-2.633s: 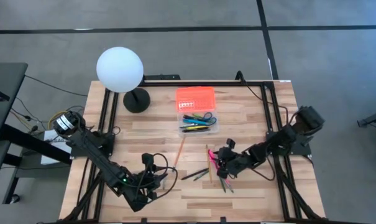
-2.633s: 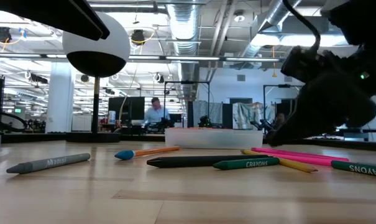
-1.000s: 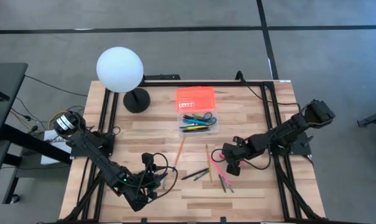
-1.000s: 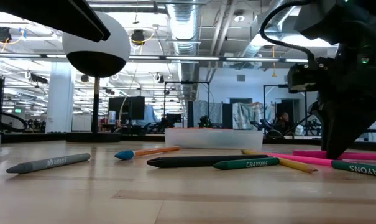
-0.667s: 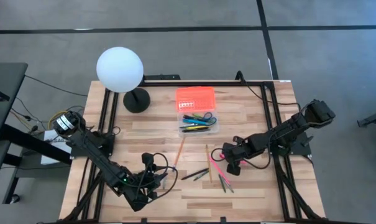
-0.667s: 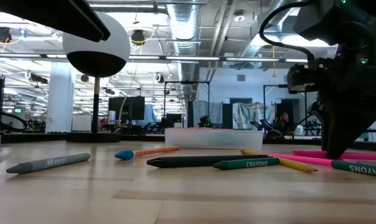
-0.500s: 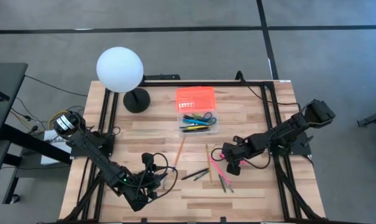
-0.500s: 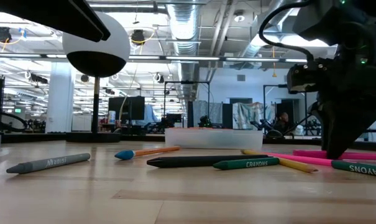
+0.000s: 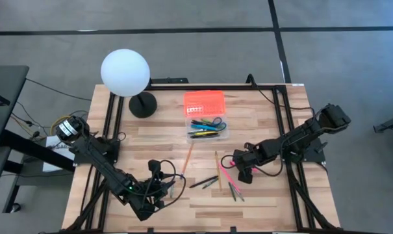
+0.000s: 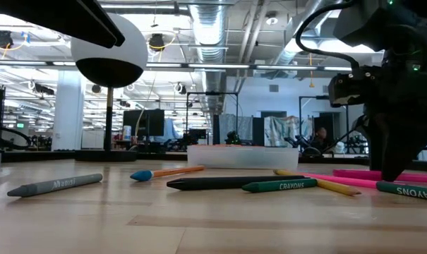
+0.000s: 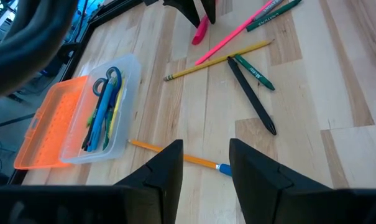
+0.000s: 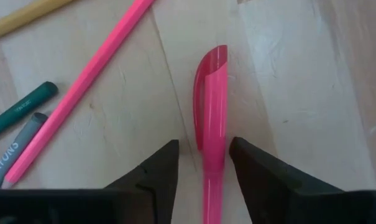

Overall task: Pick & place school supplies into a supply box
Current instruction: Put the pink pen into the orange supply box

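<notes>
The table (image 9: 261, 107) is a pale wood-plank top on a black frame, standing on grey carpet; at table height the room behind is an open workspace with ceiling ducts, strip lights and monitors. "CRAYONS" reads on the green crayon (image 10: 278, 186), and on a second green one at the frame's edge; the grey crayon (image 10: 54, 185) carries a word too small to read. The supply box (image 9: 206, 127) sits mid-table toward the far edge, clear base beside its flipped-open orange lid (image 9: 204, 101), with blue-handled scissors (image 11: 105, 79) and pens lying lengthwise inside. The right gripper (image 12: 203, 163) is lowered over the pink pen (image 12: 212, 118), fingers spread either side of it without clamping; the pen lies flat on the wood, its long axis running straight away from the wrist. The left gripper (image 11: 205, 163) hangs near the front edge, fingers parted around nothing.
</notes>
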